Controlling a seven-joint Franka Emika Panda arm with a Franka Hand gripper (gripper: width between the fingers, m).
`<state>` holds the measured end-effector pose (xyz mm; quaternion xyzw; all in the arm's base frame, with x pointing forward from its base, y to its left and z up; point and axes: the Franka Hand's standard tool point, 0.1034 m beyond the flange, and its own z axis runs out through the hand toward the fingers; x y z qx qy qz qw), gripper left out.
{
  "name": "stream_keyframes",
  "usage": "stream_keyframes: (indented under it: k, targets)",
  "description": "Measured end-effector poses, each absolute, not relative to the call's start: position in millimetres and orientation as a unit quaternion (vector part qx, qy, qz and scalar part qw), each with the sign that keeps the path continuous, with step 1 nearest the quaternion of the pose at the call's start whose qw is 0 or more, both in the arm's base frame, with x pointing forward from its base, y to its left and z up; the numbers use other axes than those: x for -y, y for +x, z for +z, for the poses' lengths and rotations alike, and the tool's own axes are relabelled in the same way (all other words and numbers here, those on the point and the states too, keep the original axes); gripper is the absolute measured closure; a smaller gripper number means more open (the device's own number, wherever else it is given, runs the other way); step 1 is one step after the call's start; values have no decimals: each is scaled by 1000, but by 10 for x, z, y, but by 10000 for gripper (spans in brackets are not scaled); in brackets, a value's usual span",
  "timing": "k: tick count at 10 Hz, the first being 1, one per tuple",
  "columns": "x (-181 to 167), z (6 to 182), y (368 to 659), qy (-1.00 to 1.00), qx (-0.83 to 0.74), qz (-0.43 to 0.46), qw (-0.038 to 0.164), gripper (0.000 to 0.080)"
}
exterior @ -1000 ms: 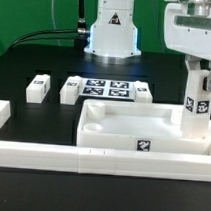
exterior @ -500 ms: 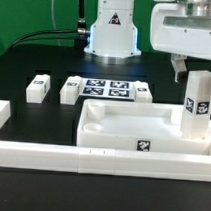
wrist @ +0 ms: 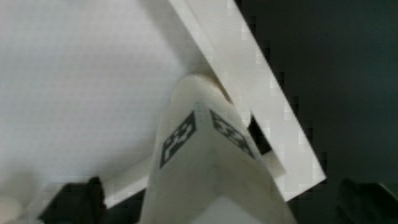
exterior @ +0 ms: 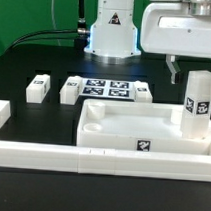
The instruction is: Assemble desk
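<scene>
The desk's white tray-like tabletop [exterior: 132, 128] lies on the black table with a tag on its front wall. One square white leg [exterior: 198, 101] stands upright in the corner at the exterior view's right, free of any grip. My gripper [exterior: 192, 66] hangs open just above the leg's top, and one finger [exterior: 174, 68] shows beside it. The wrist view looks straight down the tagged leg [wrist: 210, 150] onto the tabletop's floor [wrist: 89, 80]. Three loose legs [exterior: 36, 86] [exterior: 69, 90] [exterior: 142, 90] lie behind the tabletop.
The marker board [exterior: 105, 88] lies flat between the loose legs. A long white border rail [exterior: 81, 158] runs along the front, and another piece [exterior: 1, 113] stands at the exterior view's left. The robot's base [exterior: 110, 34] rises at the back.
The gripper has let go of the upright leg and opened wide. The leg stays standing in its corner.
</scene>
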<state>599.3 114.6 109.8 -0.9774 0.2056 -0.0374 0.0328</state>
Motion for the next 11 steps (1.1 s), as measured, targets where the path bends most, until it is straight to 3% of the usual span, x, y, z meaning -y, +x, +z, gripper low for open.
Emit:
stream_keyframes:
  k: [3,8,9,10,11]
  targets:
    - [-1103,1083,6019,-998,-44,-43,26,151]
    - [-1098,1083,6023,-997,63,-46,17,175]
    - [-1097,1082,6022,-997,63,-46,17,360]
    - [-1098,1082,6022,-997,63,-46,17,360]
    - [-1097,1081,6022,-997,55,-46,17,514]
